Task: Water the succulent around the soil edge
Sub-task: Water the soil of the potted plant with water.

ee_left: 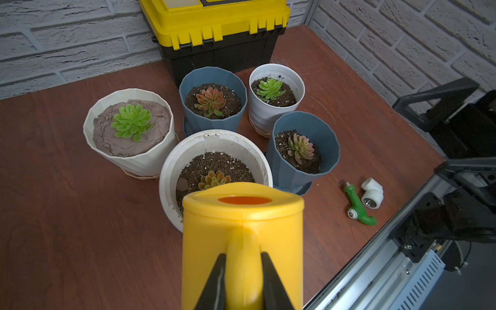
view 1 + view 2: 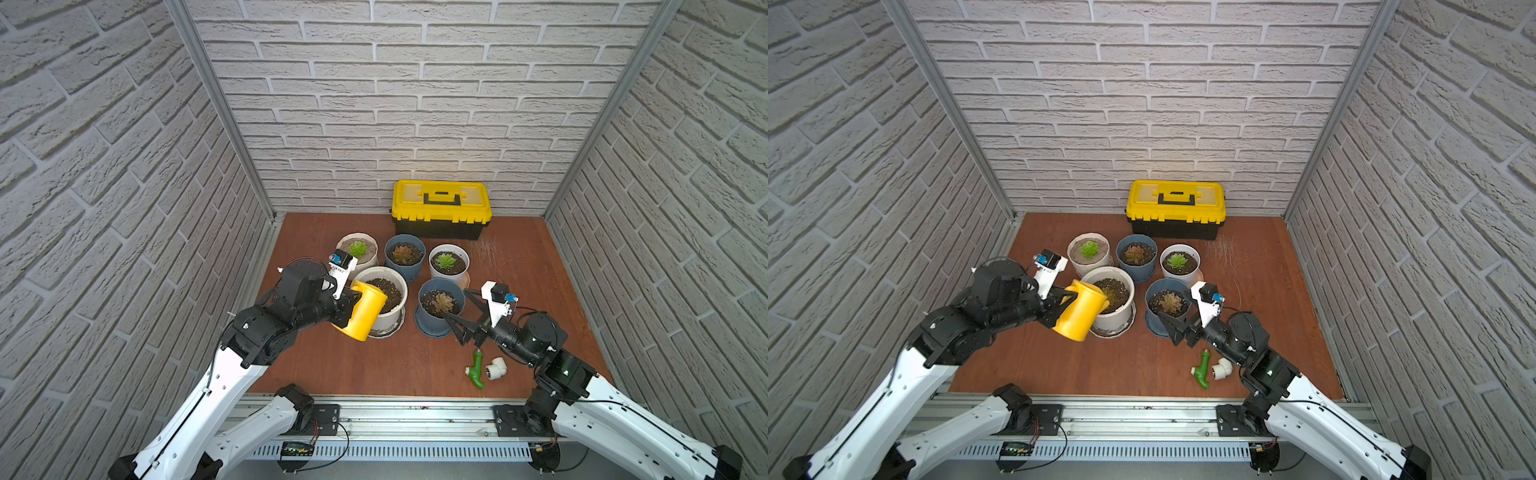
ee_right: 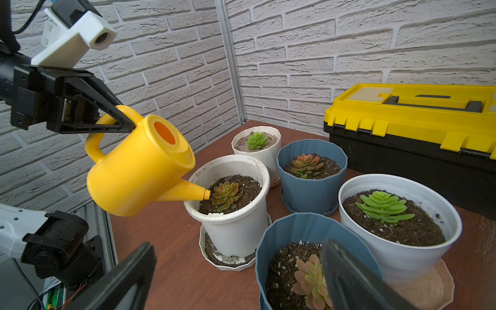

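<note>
Five pots [image 2: 405, 253] crowd the brown table [image 2: 332, 365] in front of the yellow toolbox [image 2: 441, 203]. The one in play, by my read, is the big white pot [image 3: 236, 230] nearest the left arm, because the yellow watering can [image 3: 139, 171] hangs tilted over its rim. The left gripper [image 1: 243, 279] is pinched tight on the can's handle, a jaw on each side. The right gripper [image 2: 455, 303] idles spread wide near the closest blue pot [image 3: 295, 228], holding nothing.

Now the fine part. The reddish succulent [image 3: 226, 195] sits mid-pot in dark soil [image 3: 247, 185], and the spout tip [image 3: 206, 194] is inside the rim, just beside the leaves. No stream shows. To do this well, I'd ease the tip out toward the pot wall, tilt gently, and trace the soil ring without crossing the rosette.
</note>
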Controlling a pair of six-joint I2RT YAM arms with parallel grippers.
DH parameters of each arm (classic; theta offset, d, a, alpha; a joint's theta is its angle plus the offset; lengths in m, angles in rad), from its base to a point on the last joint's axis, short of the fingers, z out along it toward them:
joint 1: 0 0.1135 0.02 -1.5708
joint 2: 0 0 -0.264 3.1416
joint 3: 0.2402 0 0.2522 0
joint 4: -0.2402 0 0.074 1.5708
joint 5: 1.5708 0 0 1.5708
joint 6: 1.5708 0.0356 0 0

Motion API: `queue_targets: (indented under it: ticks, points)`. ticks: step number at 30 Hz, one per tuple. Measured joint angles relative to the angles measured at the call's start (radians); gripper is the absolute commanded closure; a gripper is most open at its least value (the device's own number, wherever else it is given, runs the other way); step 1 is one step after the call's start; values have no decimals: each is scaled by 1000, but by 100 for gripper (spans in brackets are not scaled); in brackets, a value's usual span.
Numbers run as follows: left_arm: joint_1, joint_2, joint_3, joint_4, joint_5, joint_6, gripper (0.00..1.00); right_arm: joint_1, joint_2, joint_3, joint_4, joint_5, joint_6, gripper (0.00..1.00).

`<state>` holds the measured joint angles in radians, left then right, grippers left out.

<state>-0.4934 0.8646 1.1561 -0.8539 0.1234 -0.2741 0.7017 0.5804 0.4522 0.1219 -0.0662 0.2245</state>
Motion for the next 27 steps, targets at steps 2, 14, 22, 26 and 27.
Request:
queue_targets:
  ticks: [2, 14, 22, 26, 27]
  points:
    - [-1, 14, 0, 19, 7, 0, 100, 0, 0, 0, 0, 0, 0, 0]
    - [-3, 93, 0, 132, 26, 0, 100, 0, 0, 0, 0, 0, 0, 0]
    - [-3, 127, 0, 213, 10, 0, 100, 0, 0, 0, 0, 1, 0, 1]
    - [-3, 149, 0, 245, -19, 2, 100, 0, -4, 0, 0, 1, 0, 0]
    - [-3, 154, 0, 248, -26, 4, 100, 0, -5, 0, 0, 1, 0, 0]
